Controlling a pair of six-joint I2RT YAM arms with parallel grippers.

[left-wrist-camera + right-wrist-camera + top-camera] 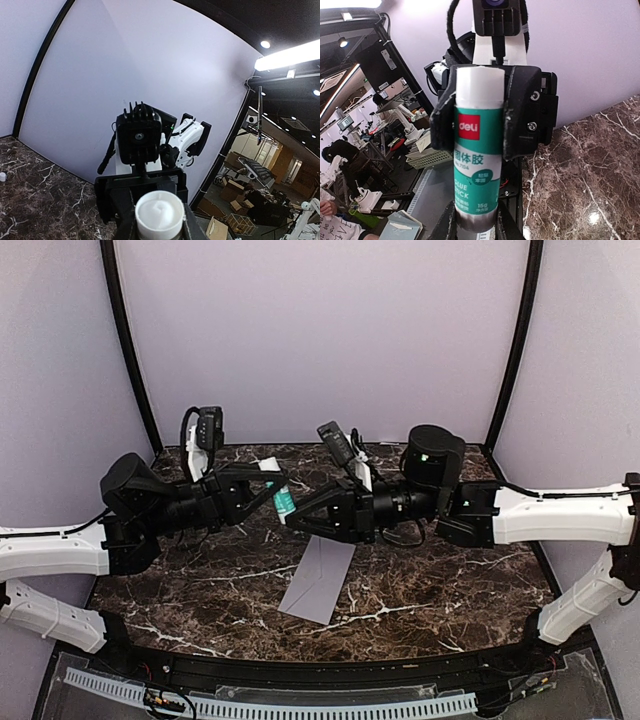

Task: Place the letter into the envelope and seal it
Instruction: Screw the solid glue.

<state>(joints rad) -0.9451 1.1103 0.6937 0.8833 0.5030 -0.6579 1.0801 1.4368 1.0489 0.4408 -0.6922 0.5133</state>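
Green-and-white plastic glue stick (479, 165), close before both wrist cameras, hangs between two arms above the dark marble bench (450, 580). At left, the left claw (270, 496) is clamped round its white upper half. The right claw (476, 227), narrowly parted, pinches its white base. Below them, slightly right, the pale grey-lavender paper envelope (318, 580) lies flat on the bench, touched by neither. No cream letter shows; whether it is inside cannot be told. Thin and limp, the envelope would likely skid on polished stone, so it is best pinned flat and taken by an edge.
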